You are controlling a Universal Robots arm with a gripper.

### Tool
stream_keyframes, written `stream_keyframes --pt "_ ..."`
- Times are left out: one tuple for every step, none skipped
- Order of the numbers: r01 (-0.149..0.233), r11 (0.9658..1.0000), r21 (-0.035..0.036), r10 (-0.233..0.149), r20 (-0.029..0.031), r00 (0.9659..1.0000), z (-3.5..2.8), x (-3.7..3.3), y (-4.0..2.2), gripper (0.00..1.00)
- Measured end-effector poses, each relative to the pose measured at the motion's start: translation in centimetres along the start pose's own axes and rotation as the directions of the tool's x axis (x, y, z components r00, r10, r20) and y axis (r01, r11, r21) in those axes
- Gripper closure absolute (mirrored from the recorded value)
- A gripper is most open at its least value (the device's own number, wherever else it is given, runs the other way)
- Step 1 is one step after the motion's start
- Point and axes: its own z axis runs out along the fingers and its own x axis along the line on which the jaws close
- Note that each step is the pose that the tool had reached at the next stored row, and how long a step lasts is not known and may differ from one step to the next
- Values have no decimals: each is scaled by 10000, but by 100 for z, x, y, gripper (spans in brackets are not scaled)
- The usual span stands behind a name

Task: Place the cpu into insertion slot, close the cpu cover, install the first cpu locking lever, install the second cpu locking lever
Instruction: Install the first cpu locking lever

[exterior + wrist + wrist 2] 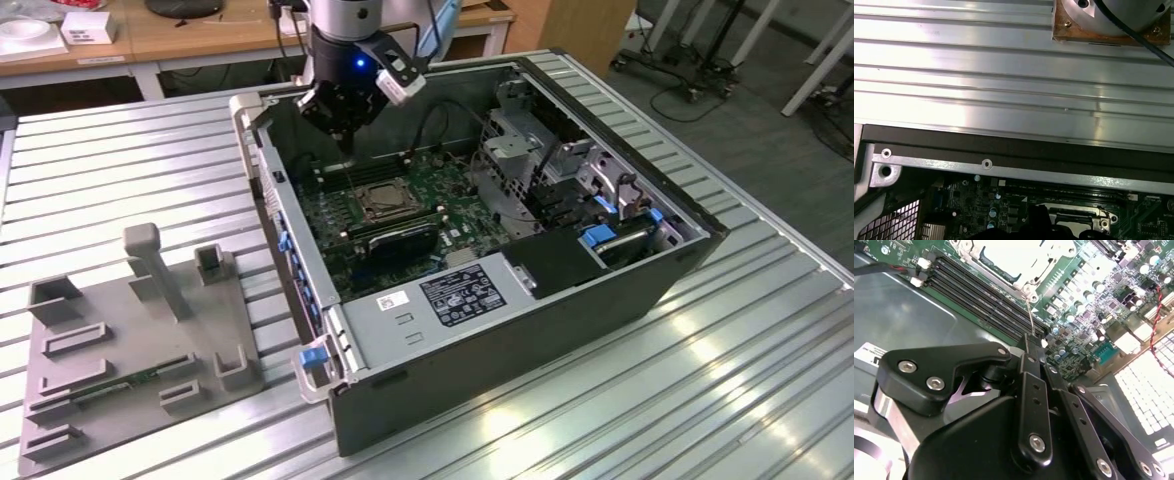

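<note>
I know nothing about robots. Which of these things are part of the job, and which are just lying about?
In the job: hand, socket, cover, locking lever.
Just lying about: grey tray, memory slots, white boxes on the desk.

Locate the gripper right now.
In the exterior view the gripper hangs inside the open computer case, just above the CPU socket and beside the memory slots.

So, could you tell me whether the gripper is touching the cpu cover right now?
Apart. In the exterior view the gripper hangs above the motherboard, with green board visible between its tip and the cpu cover. The second wrist view also shows the cover beyond the gripper.
</note>
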Motion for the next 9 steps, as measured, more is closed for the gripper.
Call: stream_keyframes --pt "2 10000 0 -2 16 10000 -1 11 1 89" --pt "4 10000 2 -4 34 10000 -2 25 2 89" --pt "5 10000 4 -5 54 10000 -3 39 4 89" --pt "6 10000 7 -6 68 10000 -6 48 5 89" --pt "8 10000 7 -8 82 10000 -12 55 6 89" --pt "9 10000 7 -9 96 10000 -20 60 8 89" --pt "11 10000 6 -11 107 9999 -30 64 9 89" --pt "13 10000 6 -13 118 9999 -40 68 10 89" --pt "14 10000 5 -14 134 9999 -43 75 11 89"
